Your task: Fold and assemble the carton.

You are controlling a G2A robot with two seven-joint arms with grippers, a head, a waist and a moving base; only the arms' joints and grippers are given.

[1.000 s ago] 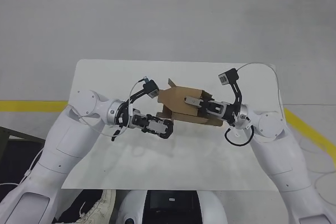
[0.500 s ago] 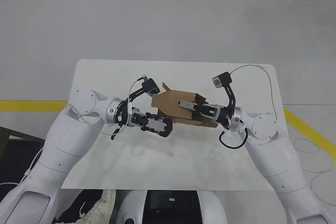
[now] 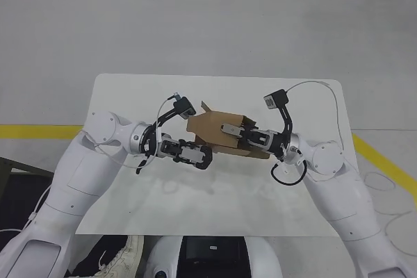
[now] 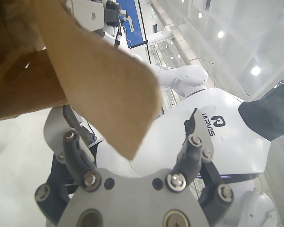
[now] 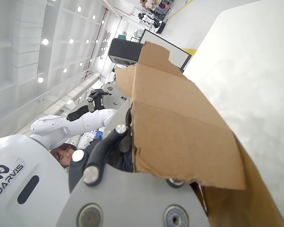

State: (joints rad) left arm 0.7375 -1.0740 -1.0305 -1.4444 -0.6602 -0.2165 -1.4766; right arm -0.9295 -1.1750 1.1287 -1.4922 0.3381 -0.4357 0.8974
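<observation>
Logging the carton [image 3: 219,133] sitting partly opened over the middle of the table [image 3: 125,194], slightly toward 12 o'clock. Noting the right gripper [image 3: 229,129] entering from the carton's 3 o'clock and lying across its top panel; unable to tell whether clamped or loose, with cardboard covering the closure. Noting the left gripper [image 3: 203,157] at the carton's 7 o'clock, spread apart, with a loose flap [image 4: 104,90] hanging between the fingers [image 4: 190,128] and apparently touching neither. Judging flap folding to be the step in hand. Recommending: bracing the body steadily from 3 o'clock, closing on the flap near its crease rather than its tip, swinging along the score line, and avoiding crushing the corner.
</observation>
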